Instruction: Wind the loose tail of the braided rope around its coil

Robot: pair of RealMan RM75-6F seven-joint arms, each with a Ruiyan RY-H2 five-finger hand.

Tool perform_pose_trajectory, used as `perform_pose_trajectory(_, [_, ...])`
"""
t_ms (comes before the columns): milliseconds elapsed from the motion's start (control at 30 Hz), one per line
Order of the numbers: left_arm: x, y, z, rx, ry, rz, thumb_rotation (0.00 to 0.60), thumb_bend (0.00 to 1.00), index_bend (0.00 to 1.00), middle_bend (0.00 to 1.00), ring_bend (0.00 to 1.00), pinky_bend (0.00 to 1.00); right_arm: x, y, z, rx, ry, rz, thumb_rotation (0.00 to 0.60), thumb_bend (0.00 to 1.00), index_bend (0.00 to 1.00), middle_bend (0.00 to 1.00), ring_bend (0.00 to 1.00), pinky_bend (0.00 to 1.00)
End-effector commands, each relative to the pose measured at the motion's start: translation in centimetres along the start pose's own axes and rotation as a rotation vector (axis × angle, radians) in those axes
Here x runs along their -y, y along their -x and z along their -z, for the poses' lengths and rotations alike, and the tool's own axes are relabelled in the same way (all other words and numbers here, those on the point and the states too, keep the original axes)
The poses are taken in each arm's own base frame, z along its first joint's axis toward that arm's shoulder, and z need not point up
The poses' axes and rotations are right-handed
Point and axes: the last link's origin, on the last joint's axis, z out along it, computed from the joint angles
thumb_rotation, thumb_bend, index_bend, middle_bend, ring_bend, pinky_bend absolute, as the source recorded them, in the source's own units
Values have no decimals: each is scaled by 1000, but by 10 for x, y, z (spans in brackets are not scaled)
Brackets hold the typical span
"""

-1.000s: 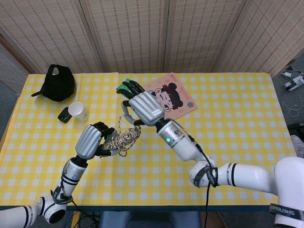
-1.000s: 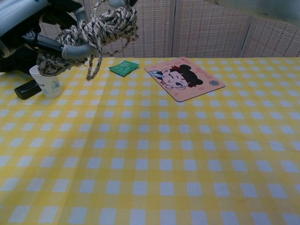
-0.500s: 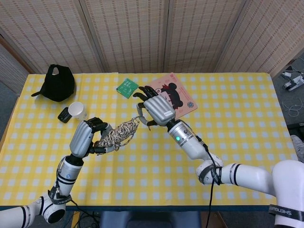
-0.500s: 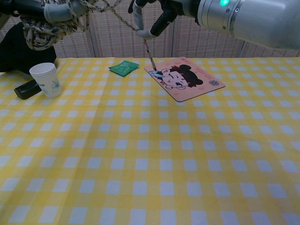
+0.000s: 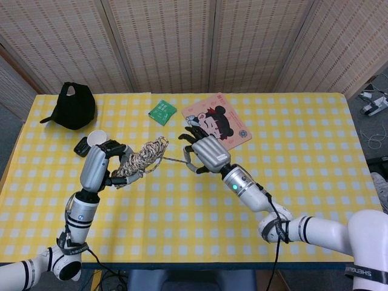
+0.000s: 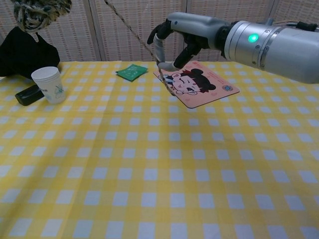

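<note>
My left hand (image 5: pixel 102 162) holds the braided rope coil (image 5: pixel 140 157) above the table's left side; in the chest view only the coil (image 6: pixel 40 11) shows, at the top left corner. The loose tail (image 5: pixel 171 160) runs taut from the coil to my right hand (image 5: pixel 205 153), which pinches its end between thumb and fingers. In the chest view the tail (image 6: pixel 130 34) slants down to the right hand (image 6: pixel 175 41), with a short end hanging below the fingers.
A white paper cup (image 5: pixel 97 139) and a small black device (image 5: pixel 80 146) lie behind my left hand. A black cap (image 5: pixel 75 106) sits at the far left, a green packet (image 5: pixel 162 111) and a pink cartoon mat (image 5: pixel 218 123) at the back middle.
My left hand has lifted the coil up and to the left. My right hand has drawn back to the right and lower, pulling the tail out straight.
</note>
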Motion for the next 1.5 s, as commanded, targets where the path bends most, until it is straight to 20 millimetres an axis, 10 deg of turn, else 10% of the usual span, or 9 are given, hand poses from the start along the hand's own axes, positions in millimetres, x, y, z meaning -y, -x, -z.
perform_pose_trajectory(33, [4,-4,-1,-9,-18,-3,528,228,771,822,691,539,-2,5,4,13,3,-8,600,396,637,188,0,0])
perform_pose_trajectory(267, [10,-10,-1,-14,-35,-27,530,228,772,823,691,539,-9,14,15,51,13,19,600,368,605,138,0,0])
perform_pose_trajectory(533, [21,-18,0,-4,-59,-81,527,228,772,822,691,539,-26,-6,46,11,67,26,600,226,117,0,0,0])
perform_pose_trajectory(1267, [61,-45,10,3,-143,-308,531,228,772,822,691,539,-103,-29,281,-124,449,212,600,232,84,20,0,0])
perform_pose_trajectory(1500, [67,-49,13,1,-160,-333,532,228,772,822,691,539,-103,-28,325,-186,507,234,600,232,84,26,0,0])
